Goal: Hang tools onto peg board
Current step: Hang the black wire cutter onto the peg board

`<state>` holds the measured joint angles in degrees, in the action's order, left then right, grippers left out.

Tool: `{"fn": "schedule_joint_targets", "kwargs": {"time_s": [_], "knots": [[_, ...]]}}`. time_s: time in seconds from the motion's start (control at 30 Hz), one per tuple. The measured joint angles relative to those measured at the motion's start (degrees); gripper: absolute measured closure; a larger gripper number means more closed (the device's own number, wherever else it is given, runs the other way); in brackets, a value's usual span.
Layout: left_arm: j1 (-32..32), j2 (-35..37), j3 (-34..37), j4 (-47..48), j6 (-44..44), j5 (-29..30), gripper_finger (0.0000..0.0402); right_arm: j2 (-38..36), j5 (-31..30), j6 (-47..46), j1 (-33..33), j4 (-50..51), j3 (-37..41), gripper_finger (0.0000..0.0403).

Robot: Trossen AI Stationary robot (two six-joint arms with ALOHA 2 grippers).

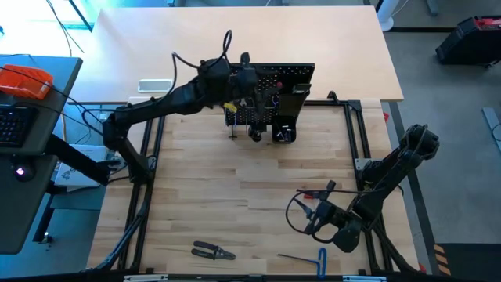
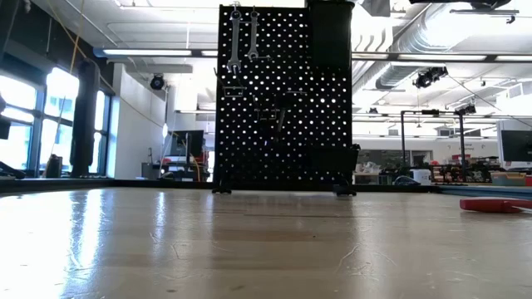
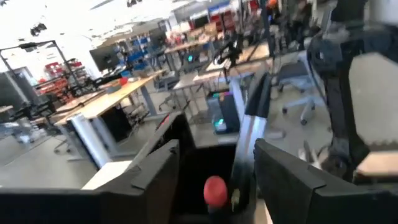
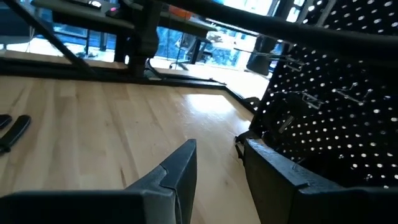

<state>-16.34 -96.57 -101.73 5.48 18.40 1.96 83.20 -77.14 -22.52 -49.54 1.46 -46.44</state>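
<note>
Black-handled pliers (image 1: 213, 251) and blue-handled hex key (image 1: 307, 257) lie on wooden counter (image 1: 235, 180) near edge. Right end effector (image 1: 315, 218) hovers near-right, fingers apart, empty. Left end effector (image 1: 252, 100) parted at upright black perforated peg board (image 1: 283, 77), far centre; silver wrenches (image 2: 243, 35) hang there.

No readable text, labels, brands, numbers or signs anywhere, none on the peg board (image 2: 283, 100), none on the tools hanging on it, none on the table around it
</note>
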Motion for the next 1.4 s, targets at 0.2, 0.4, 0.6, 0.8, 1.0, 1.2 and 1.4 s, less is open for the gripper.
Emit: {"fn": "schedule_joint_targets", "kwargs": {"time_s": [0.2, 0.4, 0.6, 0.8, 1.0, 1.2, 1.4], "knots": [[2.6, 5.2, 0.0, 9.4, 5.6, 7.4, 0.0204, 0.0, 2.6, -0.1, 0.0, 1.1, 0.0, 0.0276], [6.9, 10.4, 0.0, 25.3, 5.0, 13.9, 0.0204, 0.0, 2.8, 0.1, 0.0, 1.7, 0.0, 0.0276], [12.9, 12.5, 0.0, 45.7, -2.1, 16.6, 0.0204, 0.0, 7.7, -0.2, 0.0, 2.6, 0.0, 0.0276], [21.7, 12.4, 3.7, 60.3, -13.7, 16.4, 0.0204, 0.0, 12.6, -0.8, 0.0, 2.7, 0.0, 0.0276], [32.2, 12.3, 12.5, 59.3, -21.7, 16.4, 0.0204, 0.0, 12.9, -1.7, 0.0, 2.6, 0.0, 0.0276], [40.6, 12.3, 22.5, 50.8, -28.9, 16.5, 0.0204, 0.0, 17.5, -3.1, 0.0, 2.6, 0.0, 0.0276], [49.6, 12.3, 34.9, 36.1, -37.1, 16.3, 0.0204, 0.5, 19.9, -3.6, 0.0, 2.6, 0.0, 0.0276]]}}
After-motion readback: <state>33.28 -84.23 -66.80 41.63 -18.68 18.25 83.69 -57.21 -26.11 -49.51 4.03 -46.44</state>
